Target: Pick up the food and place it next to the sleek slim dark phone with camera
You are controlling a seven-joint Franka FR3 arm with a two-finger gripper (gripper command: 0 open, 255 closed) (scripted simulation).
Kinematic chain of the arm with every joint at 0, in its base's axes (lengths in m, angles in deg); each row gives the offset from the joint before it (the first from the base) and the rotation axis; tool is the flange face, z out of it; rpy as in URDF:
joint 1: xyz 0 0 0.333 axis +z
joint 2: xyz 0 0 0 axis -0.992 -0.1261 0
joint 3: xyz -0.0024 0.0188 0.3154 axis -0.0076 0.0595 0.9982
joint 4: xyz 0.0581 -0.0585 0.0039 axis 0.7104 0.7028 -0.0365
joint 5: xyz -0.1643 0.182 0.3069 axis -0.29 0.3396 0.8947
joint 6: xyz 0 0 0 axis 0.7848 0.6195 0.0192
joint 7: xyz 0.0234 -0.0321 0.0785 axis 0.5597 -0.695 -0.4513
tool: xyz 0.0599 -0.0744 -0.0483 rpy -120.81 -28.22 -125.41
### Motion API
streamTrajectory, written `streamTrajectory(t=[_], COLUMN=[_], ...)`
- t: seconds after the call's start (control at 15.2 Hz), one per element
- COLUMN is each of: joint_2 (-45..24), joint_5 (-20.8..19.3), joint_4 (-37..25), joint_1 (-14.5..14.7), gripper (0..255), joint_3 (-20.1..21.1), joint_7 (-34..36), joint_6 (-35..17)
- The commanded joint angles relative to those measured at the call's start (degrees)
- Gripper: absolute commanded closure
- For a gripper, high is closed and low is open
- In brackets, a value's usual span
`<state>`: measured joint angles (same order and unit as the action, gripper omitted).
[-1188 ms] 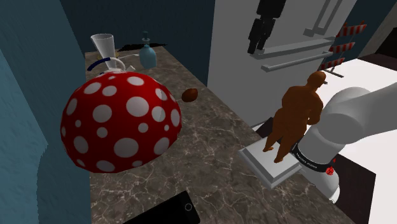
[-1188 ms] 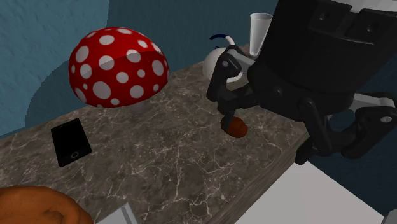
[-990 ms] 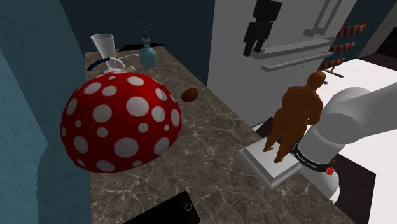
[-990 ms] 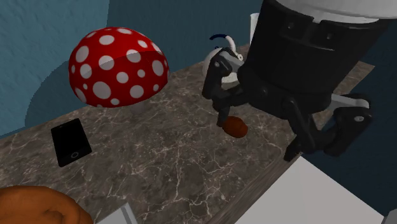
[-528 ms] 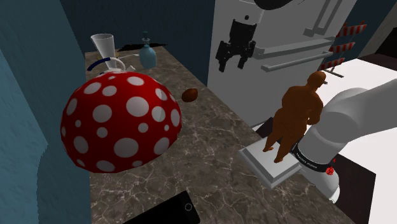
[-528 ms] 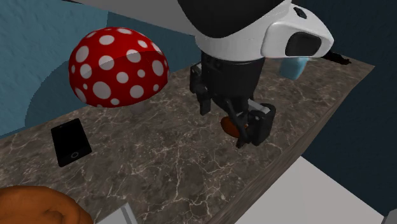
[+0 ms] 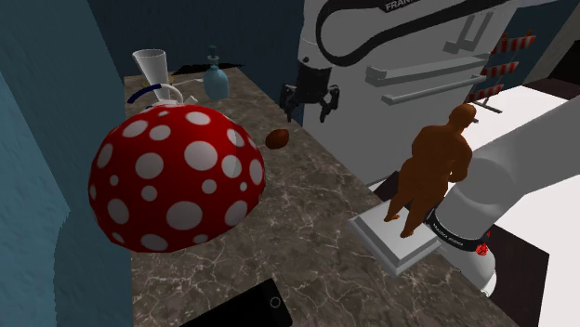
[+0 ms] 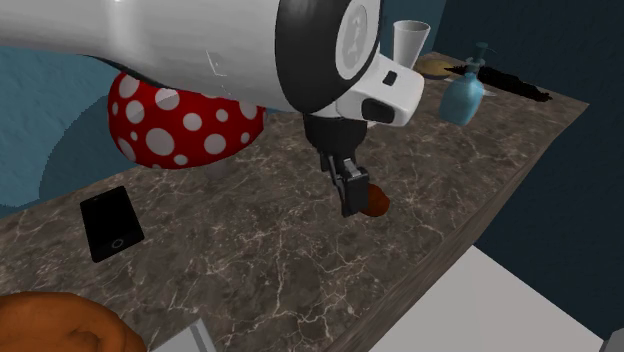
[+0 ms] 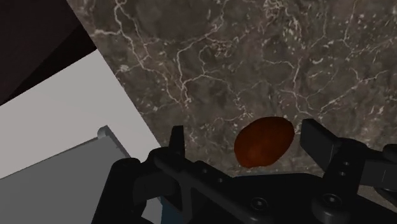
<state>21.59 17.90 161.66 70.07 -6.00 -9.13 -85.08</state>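
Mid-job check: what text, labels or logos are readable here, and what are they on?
"FRAN", cut off at the picture's top edge: on the white arm link.
Lettering on the arm's dark ring: too small to read.
White mark on the dark joint cap: unreadable.

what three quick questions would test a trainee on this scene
1. True or false: the gripper is shut on the brown food.
2. The dark phone lies on: A) the marble counter; B) a white shelf; C) the floor.
3. Fill in: the big red white-dotted thing is shaped like a ____.

Key: 1 false, the fingers are open and not touching the food; 2 A; 3 mushroom.
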Motion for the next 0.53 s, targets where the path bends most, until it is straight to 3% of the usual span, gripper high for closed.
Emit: streamTrajectory(t=[0.0, 0.2, 0.46], joint_2=[-5.4, -13.5, -26.6], joint_5=[-2.8, -9.5, -23.4], joint_4=[-2.5, -6.3, -13.0], joint_1=[-3.2, -7.9, -11.6], gripper=[0, 0, 0], joint_3=[4.1, 9.9, 14.4], joint_7=[8.9, 22.8, 43.7], joint_6=[-3.1, -6.3, -7.5])
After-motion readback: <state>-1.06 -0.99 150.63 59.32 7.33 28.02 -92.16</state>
